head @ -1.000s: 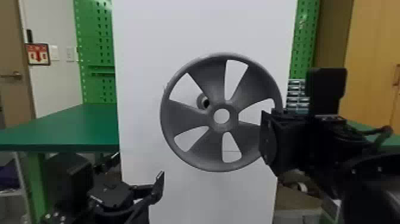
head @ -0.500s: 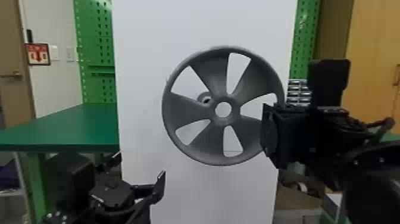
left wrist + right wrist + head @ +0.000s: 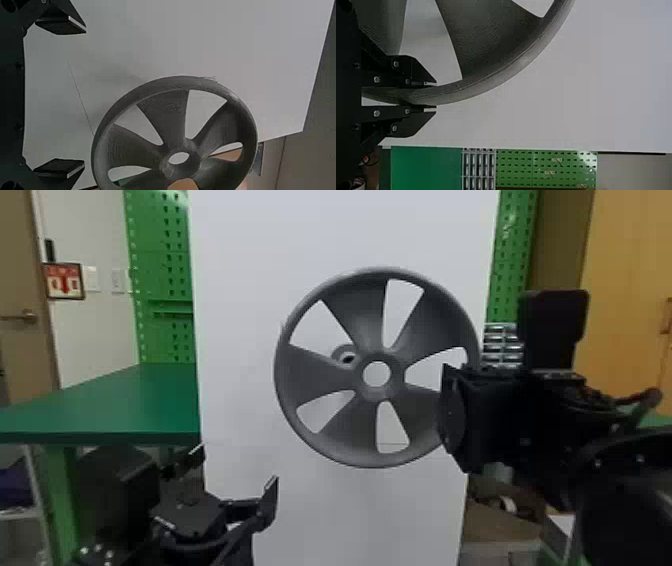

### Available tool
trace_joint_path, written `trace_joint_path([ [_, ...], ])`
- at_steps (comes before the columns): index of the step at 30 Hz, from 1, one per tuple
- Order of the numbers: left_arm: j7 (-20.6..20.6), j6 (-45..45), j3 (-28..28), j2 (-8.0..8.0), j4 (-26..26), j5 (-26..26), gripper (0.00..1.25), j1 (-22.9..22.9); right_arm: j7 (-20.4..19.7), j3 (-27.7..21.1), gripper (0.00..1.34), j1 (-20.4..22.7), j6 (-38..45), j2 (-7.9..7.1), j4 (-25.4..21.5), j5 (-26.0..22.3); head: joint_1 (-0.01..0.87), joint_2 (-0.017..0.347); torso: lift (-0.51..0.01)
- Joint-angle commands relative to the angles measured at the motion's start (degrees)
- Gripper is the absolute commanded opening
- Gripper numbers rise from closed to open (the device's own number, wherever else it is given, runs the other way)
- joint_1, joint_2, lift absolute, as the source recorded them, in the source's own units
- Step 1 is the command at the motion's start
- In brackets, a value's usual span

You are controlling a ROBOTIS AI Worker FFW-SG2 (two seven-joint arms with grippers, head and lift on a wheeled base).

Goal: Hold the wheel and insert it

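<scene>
Wheel [image 3: 315, 372] has risen slightly | right hand [image 3: 435, 96] grips rim [image 3: 474, 89]; left hand [image 3: 84, 97] open | apparently aligning; next: bring hub [image 3: 376, 393] upper-left, onto mount [image 3: 341, 351]

Soft light, faint shadow on white panel [image 3: 178, 43]; glints on pegboard [image 3: 546, 168]

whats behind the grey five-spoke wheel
Behind the grey five-spoke wheel is a tall, flat white panel. Through the wheel's upper-left gap shows part of a small round grey fitting with a dark centre. The wheel covers the rest, plus whatever is behind its spokes.
</scene>
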Motion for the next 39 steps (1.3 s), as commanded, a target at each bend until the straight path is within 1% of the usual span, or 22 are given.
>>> trace_joint_path([
  [1,0.0,0.0,-0.1,0.08,0.0,0.0,1.15,-0.1,0.0,0.0,0.17,-0.2,-0.1,0.05,0.1,0.0,0.21,0.009,-0.442],
  [20,0.1,-0.1,-0.3,0.17,0.4,0.0,1.15,-0.2,0.0,1.5,0.17,-1.8,-0.9,0.05,0.4,-2.3,0.21,0.009,-0.442],
  [39,0.1,-0.1,-0.3,0.17,0.4,0.1,1.15,-0.2,0.0,2.8,0.17,-1.9,-1.3,0.05,1.4,-2.6,0.21,0.009,-0.442],
])
